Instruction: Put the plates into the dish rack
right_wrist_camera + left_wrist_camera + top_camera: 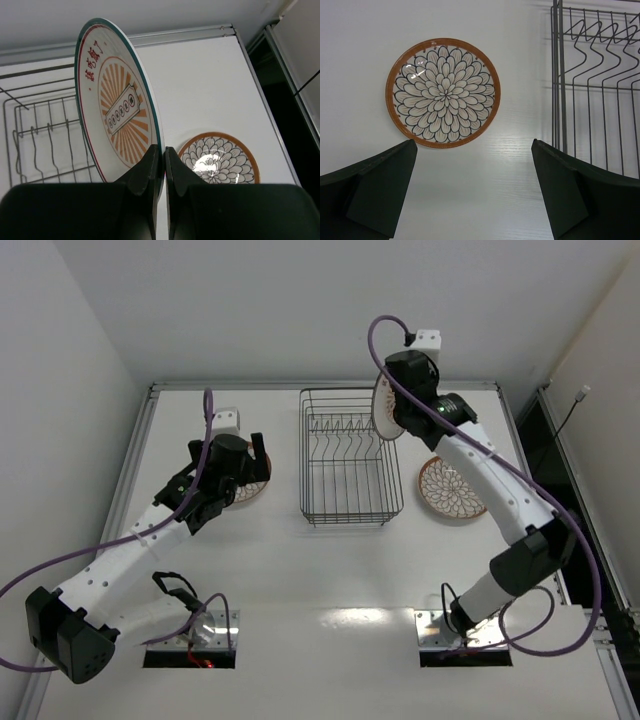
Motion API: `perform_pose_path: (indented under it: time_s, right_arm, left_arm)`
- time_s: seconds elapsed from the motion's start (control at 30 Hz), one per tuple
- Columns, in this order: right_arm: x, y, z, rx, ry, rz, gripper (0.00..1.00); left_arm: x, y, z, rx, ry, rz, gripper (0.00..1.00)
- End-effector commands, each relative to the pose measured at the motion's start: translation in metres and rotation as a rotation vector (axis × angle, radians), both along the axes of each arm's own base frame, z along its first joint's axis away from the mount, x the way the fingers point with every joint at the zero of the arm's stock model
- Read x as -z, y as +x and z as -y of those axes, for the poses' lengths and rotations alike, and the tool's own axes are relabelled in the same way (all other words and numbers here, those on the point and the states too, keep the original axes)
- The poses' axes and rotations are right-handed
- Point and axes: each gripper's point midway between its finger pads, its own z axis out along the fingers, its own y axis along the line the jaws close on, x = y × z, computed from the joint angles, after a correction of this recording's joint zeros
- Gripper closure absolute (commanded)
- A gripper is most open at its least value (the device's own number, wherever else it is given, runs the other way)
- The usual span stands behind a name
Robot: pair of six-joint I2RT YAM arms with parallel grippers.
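Currently the right end effector (160, 150) is closed on the upper rim of a round, shallow white plate with an orange sunburst centre (117, 100), red characters and a thin dark green edge. The plate stands on edge in the air, slightly tilted, over the far right corner of the rectangular dish rack of thin dark metal wire (352, 522). The rack sits mid-surface with no plate in it. Its upright prongs are bent zigzag wires set in a row.

The left end effector (474, 144) is open, spread wide and gripping nothing. It hovers above a round brown-rimmed plate with a brown-and-white petal pattern (443, 92), which lies flat on the white surface (330, 580) just left of the rack. A second brown-rimmed petal plate (452, 488) lies flat to the right of the rack, near it but apart.

The plates look glazed and glossy, with light glinting off them, so they are likely stiff, slippery and breakable, with some weight. A pinch across the rim, as on the held plate, seems the only practical hold. A plate lying flat offers little edge to get under. The held plate would probably swing or slip if the pinch loosened, and a knock against the wire could chip it, so it wants lowering gently between two prongs.
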Motion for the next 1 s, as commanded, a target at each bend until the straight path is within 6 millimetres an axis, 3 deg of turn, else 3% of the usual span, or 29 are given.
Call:
perform_pose_path:
  time_s: [0.0, 0.33, 0.53, 0.83, 0.97]
  right_arm:
    - [-0.019, 0.025, 0.0, 0.035, -0.064, 0.091, 1.0]
    - [0.017, 0.047, -0.008, 0.029, -0.137, 0.045, 1.0]
    - [0.049, 0.057, -0.01, 0.035, -0.192, -0.013, 1.0]
    - [0.096, 0.053, -0.009, 0.047, -0.25, -0.095, 1.0]
    - [0.107, 0.049, -0.012, 0.034, -0.262, -0.113, 1.0]
  left_arm:
    - [-0.006, 0.003, 0.0, -0.005, -0.01, 0.021, 0.0]
    - [-0.003, 0.004, 0.002, 0.002, -0.009, 0.01, 0.0]
    - [-0.003, 0.004, 0.002, 0.002, -0.009, 0.01, 0.0]
    - [-0.003, 0.004, 0.002, 0.002, -0.009, 0.01, 0.0]
    - [-0.003, 0.003, 0.004, 0.01, -0.013, 0.008, 0.0]
